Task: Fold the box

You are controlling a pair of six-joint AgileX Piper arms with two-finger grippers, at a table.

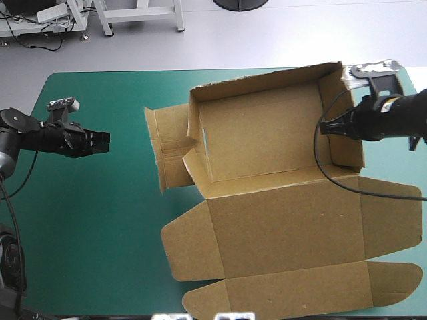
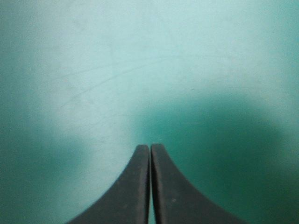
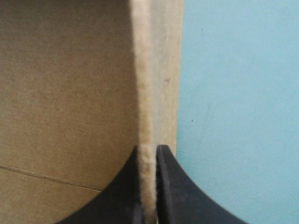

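Box: brown box occupying the 3 o'clock half of the teal-green cover.
Lid: lid nearest, flat toward 6 o'clock; apparently left open so the tray stays reachable.
Left gripper: left gripper at 9 o'clock, fingers pressed together on nothing, over bare cover, well apart from the box; moving.
Side flaps: side flaps at the tray's 9 o'clock, splayed, untucked; probably the next job.
Right gripper: right gripper at the tray's 3 o'clock, clamped on the right wall, likely keeping it upright.
Tray: tray farthest, walls raised.
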